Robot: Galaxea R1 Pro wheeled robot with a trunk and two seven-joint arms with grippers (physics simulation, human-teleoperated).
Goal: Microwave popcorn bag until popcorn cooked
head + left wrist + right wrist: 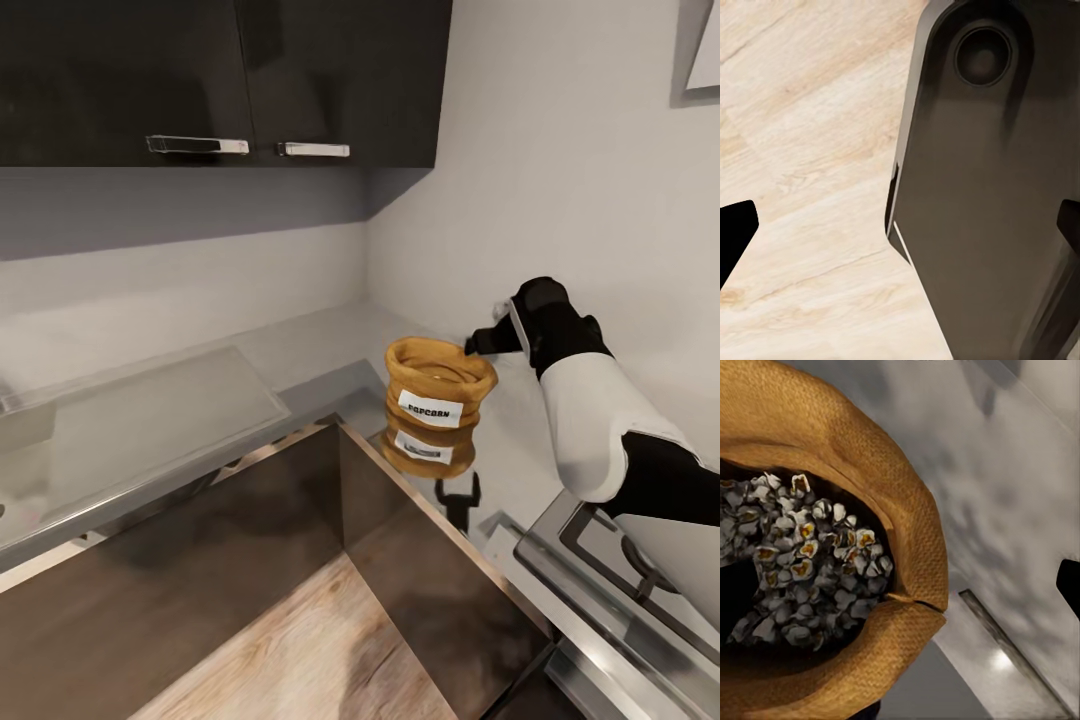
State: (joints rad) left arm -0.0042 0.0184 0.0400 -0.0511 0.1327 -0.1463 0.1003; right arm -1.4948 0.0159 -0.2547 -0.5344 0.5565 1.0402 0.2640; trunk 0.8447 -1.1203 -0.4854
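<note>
Head view: popcorn bag (440, 395) stands upright on the grey counter (300, 350); right tool (478, 343) meets its rim at 2 o'clock, fingers wide open astride it.
Right wrist view: kernels (810, 577) fill the bag.
Left wrist view: left tool (900, 232) released above wooden floor (802, 150).

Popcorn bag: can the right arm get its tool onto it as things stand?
Probably yes. The right tool is already at the rolled rim of the popcorn bag on the countertop, with nothing between them. It has not closed on the rim yet.
</note>
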